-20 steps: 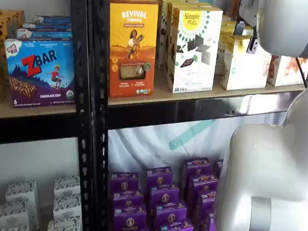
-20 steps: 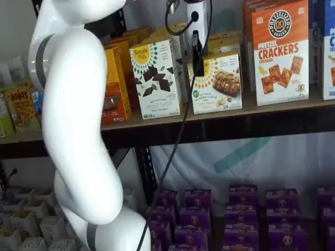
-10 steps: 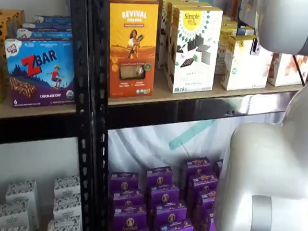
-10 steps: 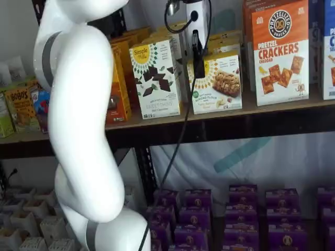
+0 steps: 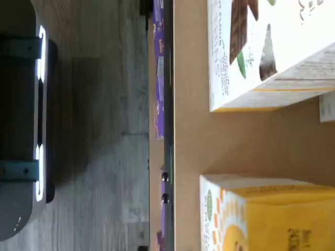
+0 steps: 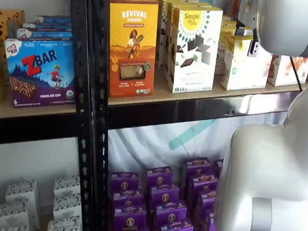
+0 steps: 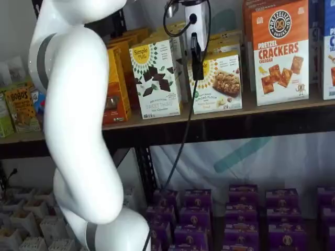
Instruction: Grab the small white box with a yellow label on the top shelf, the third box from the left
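The small white box [image 7: 217, 83], with a yellow top and a teal round mark low on its front, stands on the top shelf [image 7: 235, 124] in both shelf views [image 6: 246, 63]. It is to the right of the taller Simple Mills box [image 7: 156, 78]. My gripper [image 7: 196, 61] hangs from the view's top edge with a cable beside it. Its black finger is seen side-on, level with the box's upper left front corner. No gap between fingers shows. The wrist view shows the box's yellow top [image 5: 272, 214] and the tan shelf board [image 5: 188, 130].
An orange Revival box [image 6: 131, 46] stands left of the Simple Mills box [image 6: 193, 50]. A Pretzel Crackers box [image 7: 280, 52] stands to the right. Purple boxes [image 6: 159, 199] fill the lower shelf. A black upright [image 6: 87, 90] divides the bays. My white arm links [image 7: 78, 115] block part of both views.
The arm's links have shifted a little. The black finger has hardly moved and stays in front of the small white box's upper corner. The boxes have not moved.
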Motion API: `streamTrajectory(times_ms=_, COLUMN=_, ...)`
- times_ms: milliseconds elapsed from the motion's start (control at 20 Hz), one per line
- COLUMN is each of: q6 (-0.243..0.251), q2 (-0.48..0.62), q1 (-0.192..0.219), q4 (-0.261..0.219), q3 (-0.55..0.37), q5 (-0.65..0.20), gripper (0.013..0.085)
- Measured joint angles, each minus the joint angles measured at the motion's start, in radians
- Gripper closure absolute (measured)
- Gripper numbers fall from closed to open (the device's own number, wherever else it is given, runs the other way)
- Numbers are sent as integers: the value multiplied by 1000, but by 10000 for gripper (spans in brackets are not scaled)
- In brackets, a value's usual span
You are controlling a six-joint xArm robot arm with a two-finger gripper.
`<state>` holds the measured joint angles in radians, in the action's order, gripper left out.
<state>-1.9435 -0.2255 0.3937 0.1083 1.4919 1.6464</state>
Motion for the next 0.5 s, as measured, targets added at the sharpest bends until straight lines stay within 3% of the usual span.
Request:
streamTrajectory(times_ms=300, q6=-6, q2=-13, q1=8, q4=20, q3=-19, q5=-22, gripper=330)
streamTrajectory(times_ms=500, q6=-9, q2=-18, q1=12, q4=27, q3=-28, q5=-32, gripper=330)
